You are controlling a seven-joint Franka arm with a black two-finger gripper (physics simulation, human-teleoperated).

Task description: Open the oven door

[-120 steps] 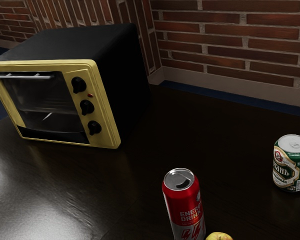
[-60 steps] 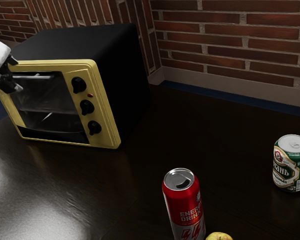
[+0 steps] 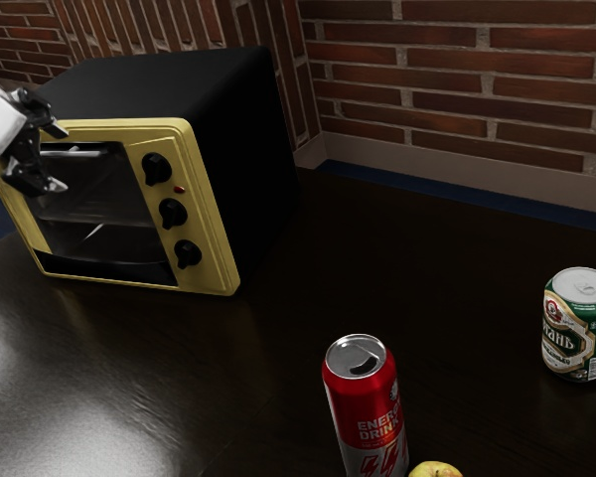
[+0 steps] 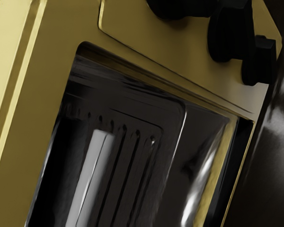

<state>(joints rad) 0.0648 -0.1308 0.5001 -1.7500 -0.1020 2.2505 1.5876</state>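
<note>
Indoors, glossy dark table (image 3: 248, 373), brick wall (image 3: 467, 104), oven (image 3: 179, 84), jaws (wide apart, gripping nothing) near its handle (image 4: 91, 177)

Room shows between the pincer's (image 3: 58, 157) spread fingers, about level with the door handle (image 3: 97, 152). Behind it the oven (image 3: 199, 79) blocks the way. Toward the exterior view's right of it, three knobs (image 3: 171, 213) jut out. Below it, a gap runs down to the table (image 3: 268, 348) — the red can (image 3: 363, 397) and green can (image 3: 579, 328) stand well apart from it.
</note>
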